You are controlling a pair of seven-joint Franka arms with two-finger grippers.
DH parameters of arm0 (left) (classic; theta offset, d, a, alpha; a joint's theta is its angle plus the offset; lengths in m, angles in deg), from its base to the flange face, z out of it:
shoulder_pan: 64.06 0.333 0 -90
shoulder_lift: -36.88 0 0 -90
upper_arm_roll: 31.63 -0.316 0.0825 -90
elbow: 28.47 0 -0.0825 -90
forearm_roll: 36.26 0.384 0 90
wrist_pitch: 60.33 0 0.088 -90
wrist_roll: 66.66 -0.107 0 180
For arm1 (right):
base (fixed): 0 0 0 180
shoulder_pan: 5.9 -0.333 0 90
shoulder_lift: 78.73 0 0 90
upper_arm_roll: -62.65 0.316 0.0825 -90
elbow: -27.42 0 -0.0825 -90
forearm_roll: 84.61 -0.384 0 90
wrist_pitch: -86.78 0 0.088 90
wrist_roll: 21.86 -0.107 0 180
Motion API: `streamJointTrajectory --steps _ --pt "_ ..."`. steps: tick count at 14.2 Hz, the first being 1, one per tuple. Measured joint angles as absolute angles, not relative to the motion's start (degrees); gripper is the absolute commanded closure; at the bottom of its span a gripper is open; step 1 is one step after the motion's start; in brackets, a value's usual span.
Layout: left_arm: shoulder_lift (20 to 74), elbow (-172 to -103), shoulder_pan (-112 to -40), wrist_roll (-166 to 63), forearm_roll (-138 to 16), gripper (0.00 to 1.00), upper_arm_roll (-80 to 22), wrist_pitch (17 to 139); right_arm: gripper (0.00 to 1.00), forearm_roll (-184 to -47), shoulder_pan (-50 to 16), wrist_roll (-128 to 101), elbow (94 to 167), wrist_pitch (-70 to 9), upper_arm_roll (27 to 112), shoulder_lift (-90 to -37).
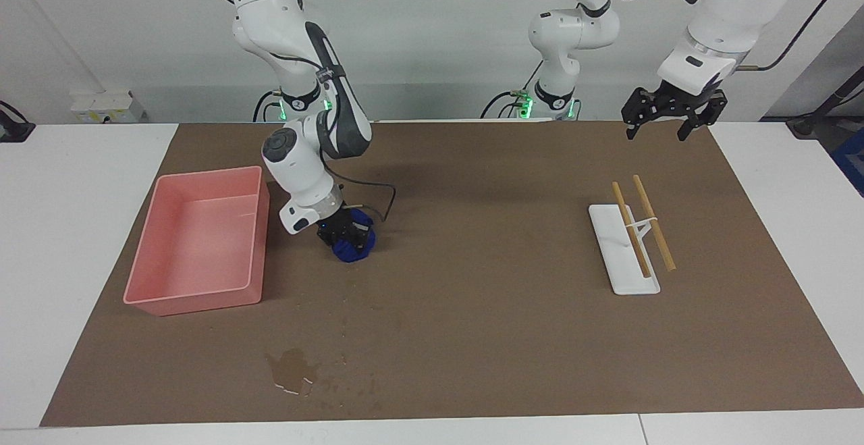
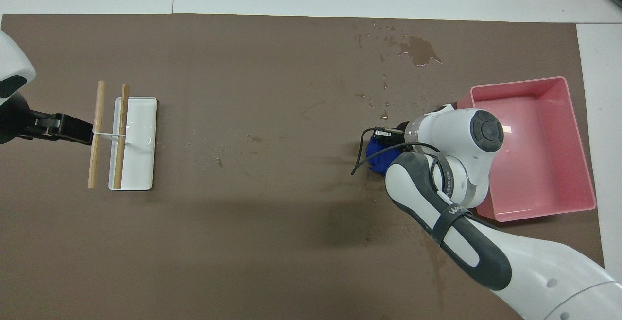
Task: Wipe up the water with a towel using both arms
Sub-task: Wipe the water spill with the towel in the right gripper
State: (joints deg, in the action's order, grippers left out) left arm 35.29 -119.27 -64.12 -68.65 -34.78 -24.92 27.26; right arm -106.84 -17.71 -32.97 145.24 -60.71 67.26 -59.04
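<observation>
My right gripper point(image 1: 344, 234) is shut on the bunched blue towel point(image 1: 352, 250) and presses it down on the brown mat beside the pink tray. In the overhead view the towel point(image 2: 373, 153) shows just under the right gripper point(image 2: 381, 146), partly hidden by the arm. The water shows as faint dark specks point(image 2: 385, 114) on the mat, just farther from the robots than the towel. My left gripper point(image 1: 658, 136) hangs open and empty in the air over the mat's edge at the left arm's end; it also shows in the overhead view point(image 2: 73, 129).
A pink tray point(image 1: 196, 296) point(image 2: 515, 83) lies beside the towel toward the right arm's end. A glossy blotch point(image 1: 291, 366) point(image 2: 418, 50) lies near the mat's edge farthest from the robots. A white tray point(image 1: 624, 276) point(image 2: 138, 174) with two wooden sticks lies under the left gripper's side.
</observation>
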Motion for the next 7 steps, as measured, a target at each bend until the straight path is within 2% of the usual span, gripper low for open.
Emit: streamJointTrajectory --steps 7 --pt "35.3 -119.3 -64.1 -68.7 -34.8 0.0 -24.9 27.2 1.0 -98.3 -15.0 -32.7 128.2 -60.7 67.2 -47.4"
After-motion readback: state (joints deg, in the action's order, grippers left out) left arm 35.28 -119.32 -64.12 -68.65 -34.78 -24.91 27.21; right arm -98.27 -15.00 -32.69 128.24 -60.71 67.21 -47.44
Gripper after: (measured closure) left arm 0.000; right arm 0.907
